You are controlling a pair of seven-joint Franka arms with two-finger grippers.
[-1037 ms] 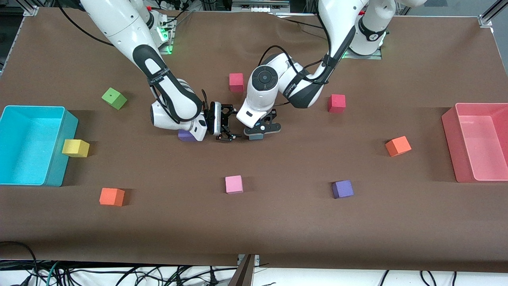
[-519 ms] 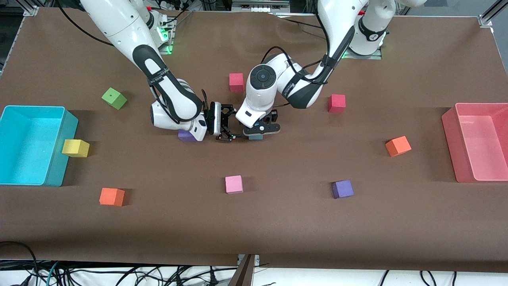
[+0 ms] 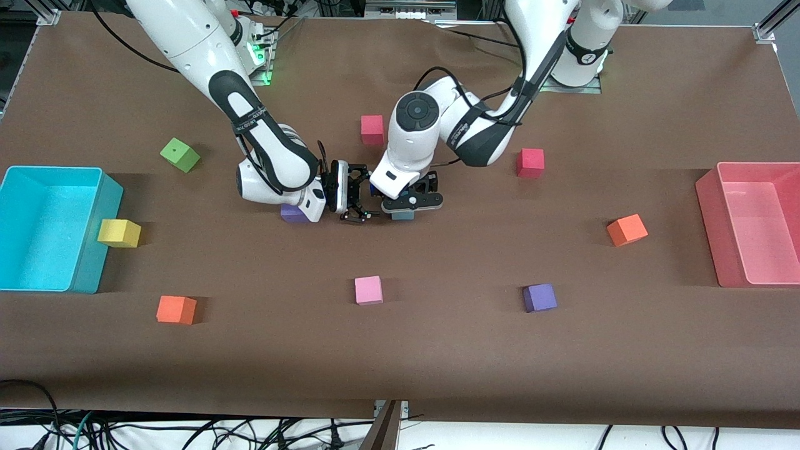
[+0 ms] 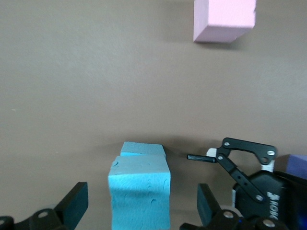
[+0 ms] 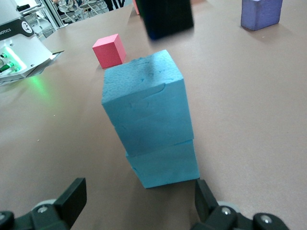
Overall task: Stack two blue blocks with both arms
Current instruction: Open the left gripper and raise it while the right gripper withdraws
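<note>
The two blue blocks (image 3: pixel 403 215) stand stacked near the table's middle. In the left wrist view the top block (image 4: pixel 140 194) sits on the lower block (image 4: pixel 143 149), slightly askew. In the right wrist view the top block (image 5: pixel 146 105) rests on the lower one (image 5: pixel 165 165). My left gripper (image 3: pixel 409 204) hangs just over the stack. It is open, with its fingers (image 4: pixel 74 202) on either side of the top block and apart from it. My right gripper (image 3: pixel 361 203) lies low beside the stack on the right arm's side. It is open and empty, with its fingers (image 5: pixel 72 194) short of the blocks.
A purple cube (image 3: pixel 294 214) lies under the right wrist. A pink cube (image 3: pixel 368 290), another purple cube (image 3: pixel 540 297) and orange cubes (image 3: pixel 627 229) (image 3: pixel 176 309) lie about. There are also red cubes (image 3: pixel 530 162) (image 3: pixel 372 129), a green cube (image 3: pixel 179 154) and a yellow cube (image 3: pixel 119 232). A turquoise bin (image 3: pixel 94 250) and a pink bin (image 3: pixel 709 206) stand at the ends.
The left arm's wrist and forearm have lifted slightly while its gripper stays over the stack. The blocks and the right arm have not visibly moved.
</note>
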